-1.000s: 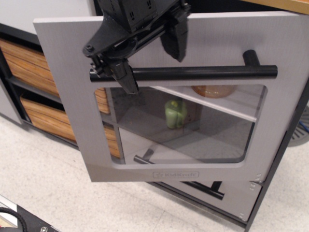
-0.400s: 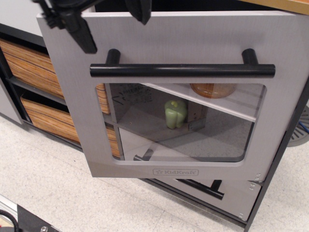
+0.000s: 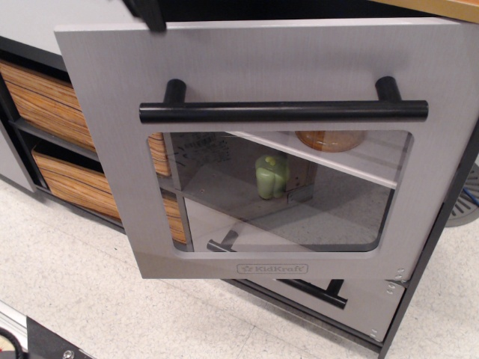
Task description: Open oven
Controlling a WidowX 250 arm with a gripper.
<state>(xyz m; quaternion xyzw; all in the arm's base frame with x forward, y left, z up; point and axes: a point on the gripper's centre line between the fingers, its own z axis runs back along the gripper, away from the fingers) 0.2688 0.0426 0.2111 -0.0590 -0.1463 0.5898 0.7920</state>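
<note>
The oven's brushed-grey door (image 3: 299,60) hangs swung outward toward the camera, hinged at the right. Its long black bar handle (image 3: 283,111) runs across above the rounded clear window (image 3: 299,202), and the KidKraft logo (image 3: 272,268) sits below it. Through the window I see a shelf, a green toy pepper (image 3: 272,176) and an orange-brown item (image 3: 329,139). Only a black tip of my gripper (image 3: 152,13) shows at the top edge, above the door's upper left corner and off the handle. Its jaws are out of view.
Orange wood-grain drawers (image 3: 52,105) stand to the left of the door. A shorter windowless grey drawer (image 3: 352,299) with a black bar handle sits below the oven. The speckled floor (image 3: 90,299) lies in front. A black frame edge (image 3: 438,247) runs down the right.
My gripper has let go of the bar handle and risen up and left, almost out of the frame. The door has stayed swung open at about the same angle.
</note>
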